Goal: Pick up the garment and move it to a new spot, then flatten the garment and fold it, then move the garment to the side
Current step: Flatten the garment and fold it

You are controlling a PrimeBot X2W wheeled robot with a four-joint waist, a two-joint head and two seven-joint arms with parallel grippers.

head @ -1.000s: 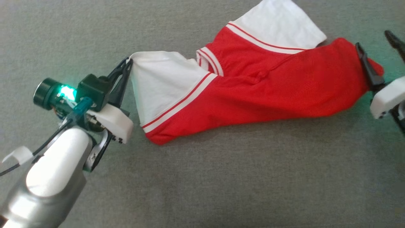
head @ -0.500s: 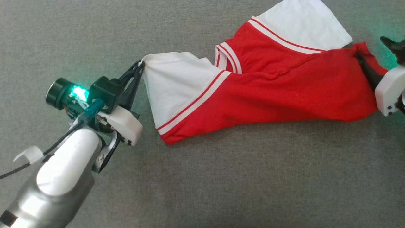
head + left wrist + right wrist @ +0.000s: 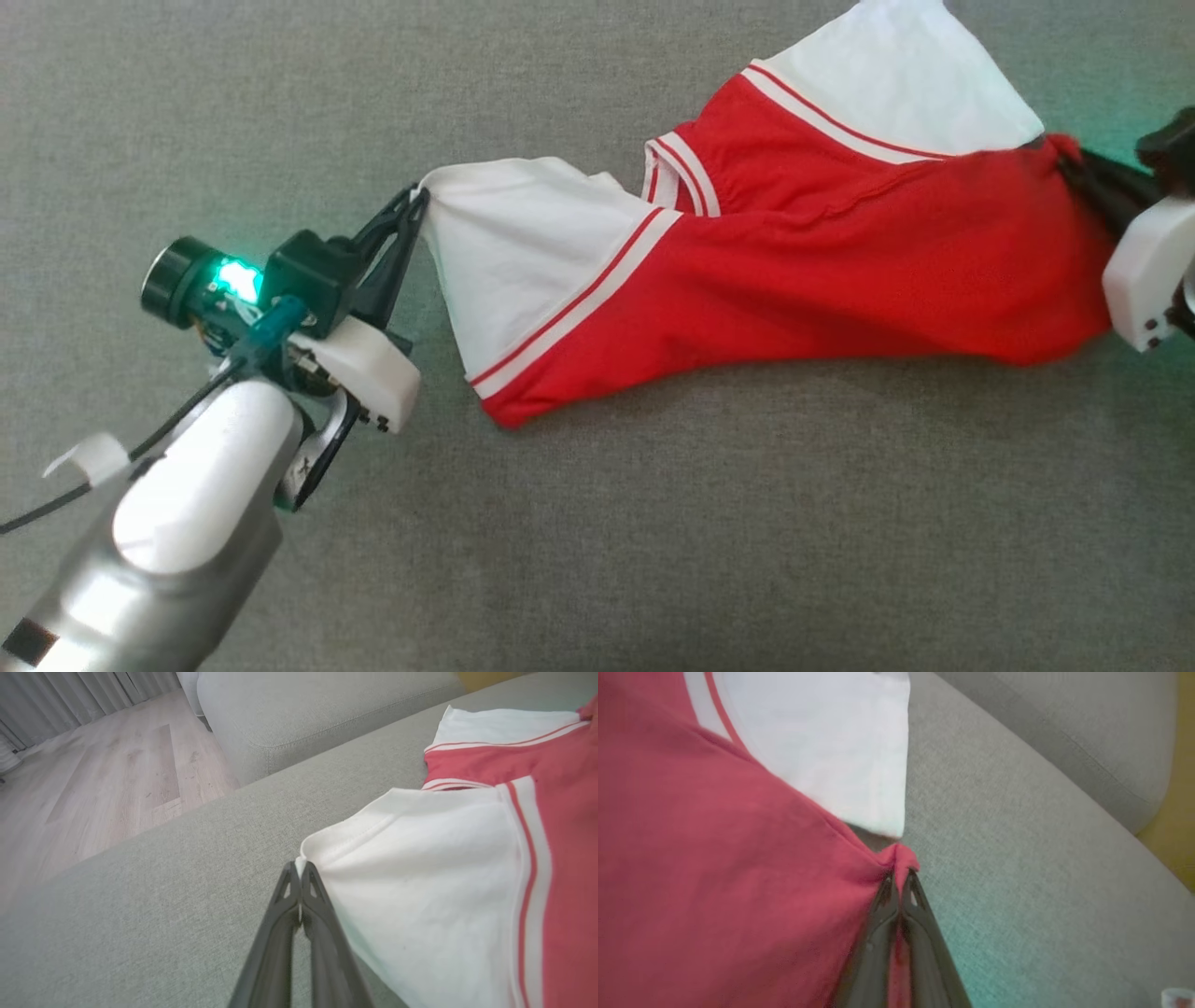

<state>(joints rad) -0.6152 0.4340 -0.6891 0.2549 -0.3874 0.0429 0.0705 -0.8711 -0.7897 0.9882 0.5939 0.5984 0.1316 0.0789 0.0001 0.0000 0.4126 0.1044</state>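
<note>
Garment (image 3: 822, 261) seems tauter now between left gripper (image 3: 417, 194) and right gripper (image 3: 1070, 164).

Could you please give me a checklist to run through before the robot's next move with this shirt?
1. Left gripper holds the red-and-white short-sleeved shirt: jaws shut on the white sleeve corner, ok.
2. Right gripper holds the shirt: jaws shut on a red corner, ok.
3. Shirt flat: body creased, striped collar bunched, not ok.
4. Bare grey woven sofa cushion nearer the robot to lay it out: ok.
5. Shirt resting on the cushion or lifted: cannot tell.
</note>
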